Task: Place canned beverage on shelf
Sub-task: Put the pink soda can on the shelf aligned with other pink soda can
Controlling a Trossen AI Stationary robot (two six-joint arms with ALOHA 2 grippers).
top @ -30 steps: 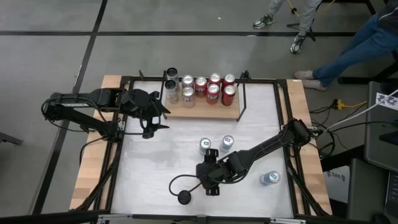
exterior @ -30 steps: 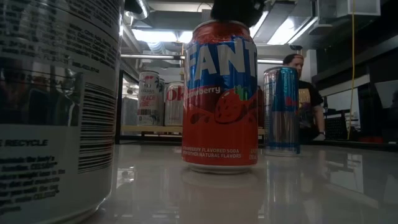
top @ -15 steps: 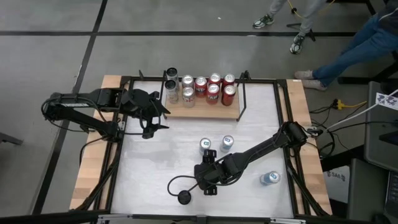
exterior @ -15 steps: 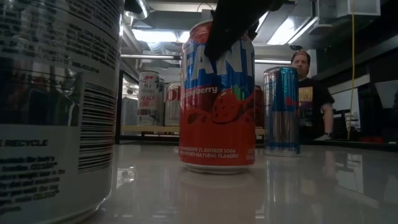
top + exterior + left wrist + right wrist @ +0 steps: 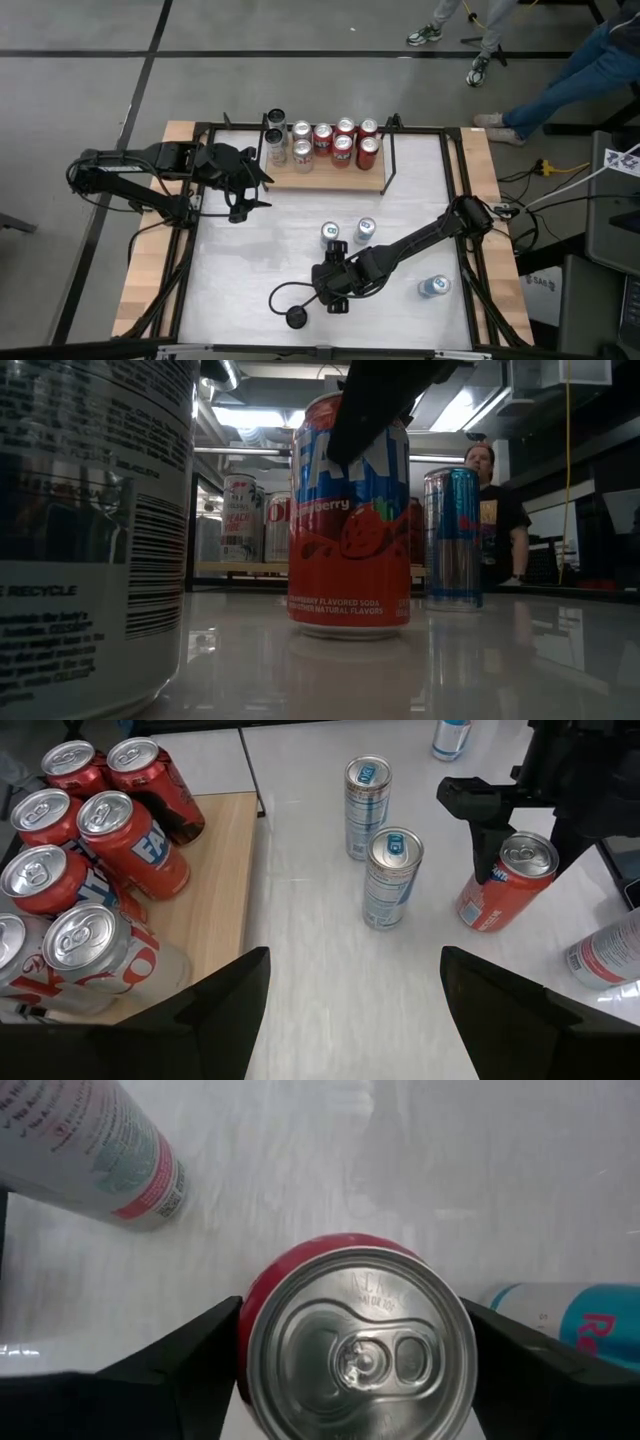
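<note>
A red soda can stands upright on the white table, near its front edge; its silver top fills the right wrist view. My right gripper is over it from above, its fingers down either side. The shelf, a light-wood board with black rods, stands at the table's far edge and carries several upright cans. My left gripper waits open and empty at the table's left, beside the shelf. My right gripper has the red can's upper side wall between its two fingers, one on each side, just below the rim. The fingers come steeply from above. The can stands upright with its base on the table.
Two slim blue cans stand just beyond the red can, a third to its right. A white can stands close by, its dark top near the front edge. People are beyond the far right corner.
My right gripper has come down over the red can: in the low view a dark finger that was just above the can's top now crosses the upper part of its front. The can has stayed on the table.
</note>
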